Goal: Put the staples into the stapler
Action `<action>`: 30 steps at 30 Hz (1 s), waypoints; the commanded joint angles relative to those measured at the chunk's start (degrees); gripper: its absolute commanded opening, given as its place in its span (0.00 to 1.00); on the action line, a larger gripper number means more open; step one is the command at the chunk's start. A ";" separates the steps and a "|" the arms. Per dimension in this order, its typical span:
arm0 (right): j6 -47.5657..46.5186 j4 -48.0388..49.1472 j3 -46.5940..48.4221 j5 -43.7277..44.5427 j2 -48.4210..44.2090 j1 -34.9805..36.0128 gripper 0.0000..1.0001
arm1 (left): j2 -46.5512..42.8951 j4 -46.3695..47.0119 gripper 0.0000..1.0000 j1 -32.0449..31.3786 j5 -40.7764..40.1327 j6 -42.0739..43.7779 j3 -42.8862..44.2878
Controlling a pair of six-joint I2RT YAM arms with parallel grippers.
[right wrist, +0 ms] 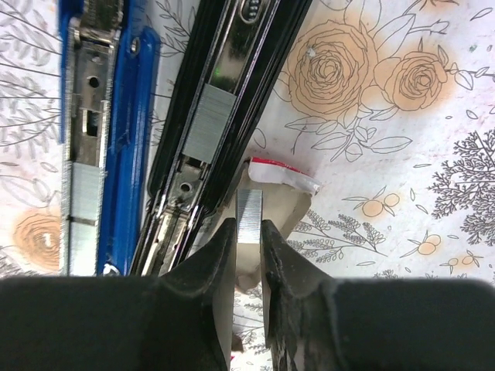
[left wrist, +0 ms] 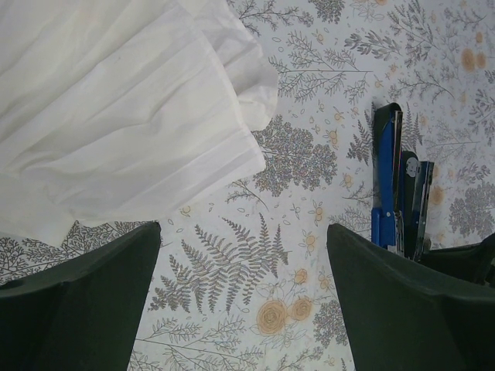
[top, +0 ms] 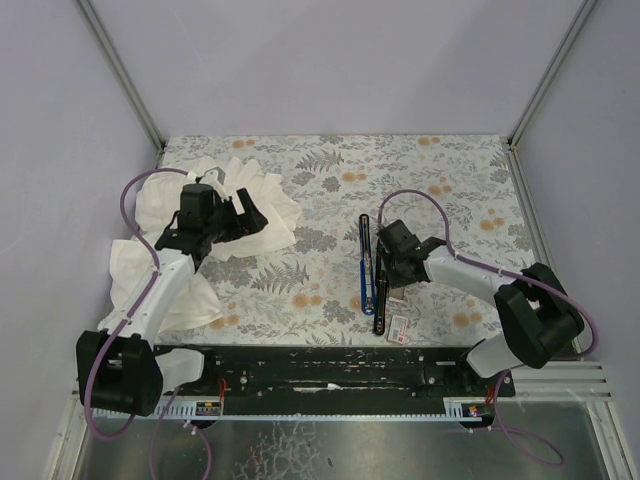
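right wrist view shows you the right claw (right wrist: 249, 232) grasping a staple strip (right wrist: 249, 210), open stapler (right wrist: 203, 116) just left of it, small box (right wrist: 283, 184) behind. your left claw (left wrist: 244, 239) is released, near the cloth (left wrist: 116, 100).

No readable word, number or brand anywhere. On the stapler (right wrist: 128, 116), at the far end of its black half, an oval stamped mark (right wrist: 259, 9) – too blurred and cropped to make out. Seen from the left wrist, a small pale round mark (left wrist: 411, 166) on that same black half, also illegible. Just right of the stapler, a red label (right wrist: 282, 171) on the small white staple box (right wrist: 292, 205) – no lettering resolvable; from above, only a red-and-white patch (top: 398, 328) near the stapler's near end.
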 commanded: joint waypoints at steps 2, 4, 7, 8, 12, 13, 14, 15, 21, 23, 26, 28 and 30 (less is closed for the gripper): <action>1.82 -2.20 1.09 -0.99 -5.46 -0.61 0.20 | -2.89 3.77 0.88 0.36 3.40 -0.12 -2.10; 2.92 -3.02 1.95 -2.64 -8.41 -0.62 0.19 | -2.78 5.69 0.88 0.04 5.94 -0.30 -2.81; 4.47 -2.51 2.55 -6.86 -13.84 -0.65 0.19 | -2.44 7.87 0.86 -1.25 9.46 -1.91 -3.52; 4.86 -2.24 2.88 -8.18 -15.43 -0.63 0.19 | -2.80 8.78 0.86 -2.06 10.55 -2.97 -4.19; 6.53 -0.27 4.51 -15.95 -19.88 -0.66 0.19 | -7.80 13.08 0.85 -8.83 10.17 -8.26 -8.18; 7.42 1.43 4.95 -18.50 -20.56 -0.67 0.19 | -9.99 14.16 0.85 -10.90 9.98 -9.87 -9.08; 8.43 2.98 5.11 -21.07 -21.34 -0.63 0.19 | -11.63 15.49 0.85 -12.86 10.10 -11.49 -10.03; 9.63 5.12 5.05 -23.73 -22.04 -0.63 0.19 | -13.23 16.87 0.84 -14.82 10.21 -13.35 -10.79; 19.00 19.49 3.78 -37.58 -25.68 -0.62 0.19 | -18.73 27.17 0.85 -24.40 13.42 -23.28 -13.51; 22.22 23.98 3.46 -41.22 -25.83 -0.57 0.19 | -18.01 31.29 0.85 -26.41 16.22 -25.52 -13.15; 26.97 30.95 2.40 -45.22 -25.68 -0.62 0.19 | -16.01 35.32 0.84 -29.54 18.63 -27.02 -12.42; 29.27 34.73 1.66 -46.62 -25.89 -0.61 0.19 | -15.14 36.85 0.84 -31.42 19.13 -27.05 -12.03; 30.44 36.78 1.37 -47.74 -26.07 -0.62 0.19 | -14.83 38.23 0.84 -32.45 18.97 -27.30 -12.17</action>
